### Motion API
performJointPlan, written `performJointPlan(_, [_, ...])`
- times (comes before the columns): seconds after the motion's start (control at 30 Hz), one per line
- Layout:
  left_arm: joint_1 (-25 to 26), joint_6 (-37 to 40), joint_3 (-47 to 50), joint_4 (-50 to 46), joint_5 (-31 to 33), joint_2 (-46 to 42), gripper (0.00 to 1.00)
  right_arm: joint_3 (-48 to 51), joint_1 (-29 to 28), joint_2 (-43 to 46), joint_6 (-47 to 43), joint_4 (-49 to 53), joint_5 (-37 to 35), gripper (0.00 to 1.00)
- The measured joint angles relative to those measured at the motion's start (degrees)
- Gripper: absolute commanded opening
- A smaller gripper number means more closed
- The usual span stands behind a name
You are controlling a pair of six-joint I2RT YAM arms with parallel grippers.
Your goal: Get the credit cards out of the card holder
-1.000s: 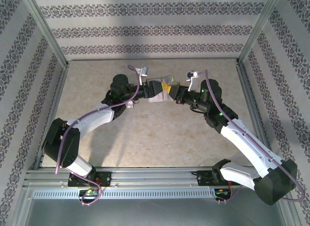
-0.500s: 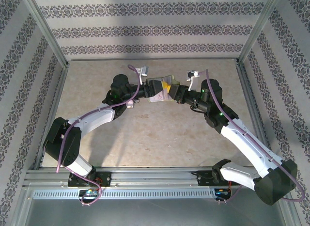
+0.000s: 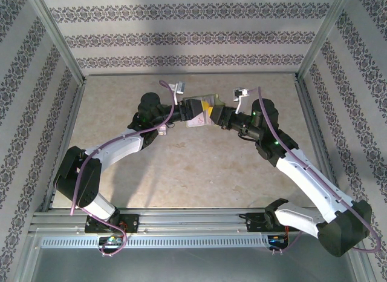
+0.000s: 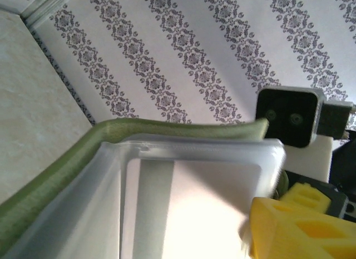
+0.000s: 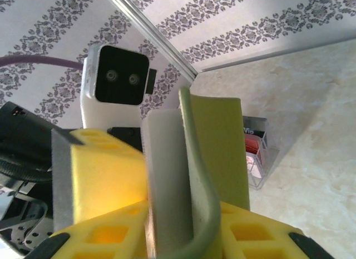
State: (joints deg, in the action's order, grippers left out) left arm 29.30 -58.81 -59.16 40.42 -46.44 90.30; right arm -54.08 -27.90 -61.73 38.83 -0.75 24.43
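Observation:
The card holder (image 3: 201, 105) hangs above the table at the back centre, between my two grippers. In the left wrist view its green cover (image 4: 167, 128) bends over a clear pocket with a pale, grey-striped credit card (image 4: 206, 209) inside. My left gripper (image 3: 184, 110) is at the holder's left side, its fingers hidden behind it. My right gripper (image 5: 178, 203) is opening around the folded holder (image 5: 214, 137), with a yellow finger (image 5: 105, 175) on each side. Something red shows in a clear box on the table behind. The right finger (image 4: 300, 225) shows beside the pocket.
Patterned walls and metal frame posts (image 3: 311, 55) enclose the beige table (image 3: 199, 173). Both arms arch in from the near edge and meet at the back centre. The rail with the arm bases (image 3: 193, 224) runs along the front.
The right gripper has opened slightly, still close to the left gripper. The card holder stays raised between them at nearly the same spot.

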Motion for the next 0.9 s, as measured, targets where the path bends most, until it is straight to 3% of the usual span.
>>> performJointPlan(0.17, [0.3,0.0,0.0,0.0,0.2,0.0,0.61,0.9,0.0,1.7,0.0,-0.9,2.3,0.28])
performJointPlan(0.3, [0.4,0.0,0.0,0.9,0.2,0.0,0.61,1.1,0.0,2.7,0.0,-1.0,2.3,0.19])
performJointPlan(0.5, [0.4,0.0,0.0,1.6,0.2,0.0,0.62,1.4,0.0,2.7,0.3,-1.3,2.2,0.16])
performJointPlan(0.6, [0.4,0.0,0.0,1.6,0.2,0.0,0.67,1.4,0.0,2.7,0.6,-1.6,2.2,0.12])
performJointPlan(0.9, [0.4,0.0,0.0,1.5,1.0,0.0,0.82,1.5,0.1,2.9,1.6,-2.5,2.3,0.16])
